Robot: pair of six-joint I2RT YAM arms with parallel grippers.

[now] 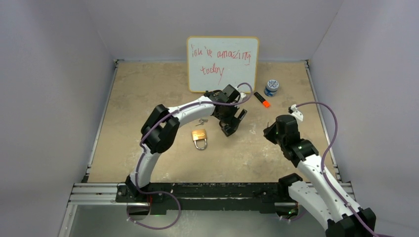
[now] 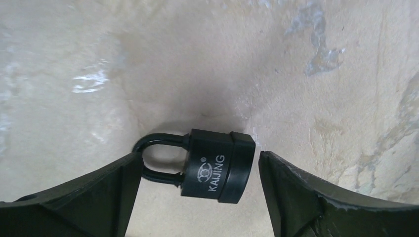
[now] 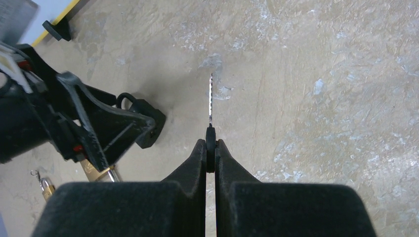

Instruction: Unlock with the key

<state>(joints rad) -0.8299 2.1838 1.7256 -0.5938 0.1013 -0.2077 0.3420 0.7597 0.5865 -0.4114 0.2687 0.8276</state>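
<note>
- My left claw is spread, one finger on each side of the black lock. The lock lies on the table between the fingers, with nothing gripping it. If the key pushes on it now, I judge it will slide or spin away.
- My right claw is pressed together on the head of the key. The blade points forward, well apart from the lock. The pinch covers only a small part of the head, so a sideways knock could twist the key in my fingers or flick it out.
- I can't see the keyhole in any view. It may be on the end facing one of my left fingers. If I close there, that finger could cover the slot and block the key.
- My left finger sits right at the shackle. If I close on the shackle instead of the body, the lock could pivot when I turn the key.
- The blade is thin and long. If it meets the slot at an angle it will probably skid off the face or jam partway in.
- A brass lock lies near the black one. My left arm hides part of that area from above, so I could aim at the wrong lock.
- My two claws will have to work close together and could hit each other.
</note>
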